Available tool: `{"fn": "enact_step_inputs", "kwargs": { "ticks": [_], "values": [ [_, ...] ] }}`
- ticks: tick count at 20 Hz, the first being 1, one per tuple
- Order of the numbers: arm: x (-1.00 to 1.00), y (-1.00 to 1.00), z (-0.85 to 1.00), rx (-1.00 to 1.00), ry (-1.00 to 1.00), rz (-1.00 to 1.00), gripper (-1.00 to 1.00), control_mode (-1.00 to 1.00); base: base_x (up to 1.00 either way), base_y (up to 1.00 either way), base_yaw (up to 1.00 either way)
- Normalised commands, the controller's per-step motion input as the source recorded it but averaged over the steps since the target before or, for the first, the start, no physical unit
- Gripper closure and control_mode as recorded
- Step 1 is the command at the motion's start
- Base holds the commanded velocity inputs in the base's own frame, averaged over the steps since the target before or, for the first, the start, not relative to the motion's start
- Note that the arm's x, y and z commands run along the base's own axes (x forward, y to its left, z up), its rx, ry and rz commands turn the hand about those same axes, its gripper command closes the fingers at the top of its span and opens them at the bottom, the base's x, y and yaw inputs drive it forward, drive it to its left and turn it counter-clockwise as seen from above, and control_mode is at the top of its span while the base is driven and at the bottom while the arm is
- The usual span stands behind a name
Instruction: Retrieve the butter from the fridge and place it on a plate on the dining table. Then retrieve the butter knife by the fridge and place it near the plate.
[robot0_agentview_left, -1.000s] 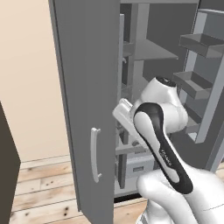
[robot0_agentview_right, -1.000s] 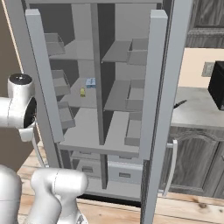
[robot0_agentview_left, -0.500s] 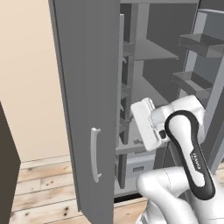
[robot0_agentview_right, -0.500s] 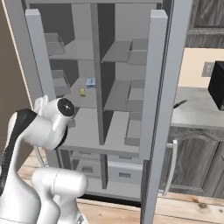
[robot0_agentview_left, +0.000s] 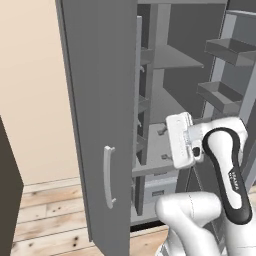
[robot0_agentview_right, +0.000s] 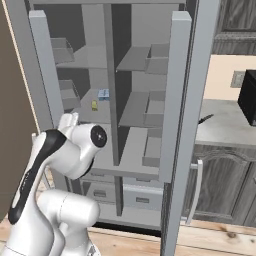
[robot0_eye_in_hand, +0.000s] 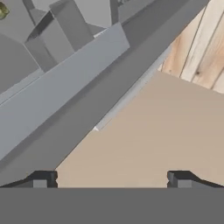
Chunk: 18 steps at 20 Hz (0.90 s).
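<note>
The fridge stands with both doors swung open. On a middle shelf of its left half lies the butter, a small yellowish stick. My gripper is open, its two tips wide apart with nothing between them. It looks past the edge of the left door at the beige wall. My white hand hangs in front of the lower shelves, below the butter and apart from it. The butter knife lies dark and slim on the counter right of the fridge. The plate and the dining table are out of view.
A small blue box sits on the shelf just behind the butter. The right door juts forward with its pale handle. A black appliance stands on the grey counter. Wooden floor lies before the fridge.
My arm has swung right, from beside the left door to in front of the open fridge, with the hand now nearer the shelves. The gripper stayed open.
</note>
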Motion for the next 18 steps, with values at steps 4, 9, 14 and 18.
{"fn": "enact_step_inputs", "kwargs": {
  "ticks": [4,9,14,18],
  "values": [
    [0.37,0.02,-0.17,0.02,0.02,-0.03,-1.0,-1.0,0.0,0.0,0.0],
    [0.52,0.0,-0.33,0.07,0.19,-0.03,-1.0,-1.0,0.0,0.0,0.0],
    [0.49,0.0,-0.21,0.11,0.12,0.0,-1.0,-1.0,0.0,0.0,0.0],
    [0.69,0.0,-0.28,0.12,0.09,0.0,-1.0,-1.0,0.0,0.0,0.0]
  ]
}}
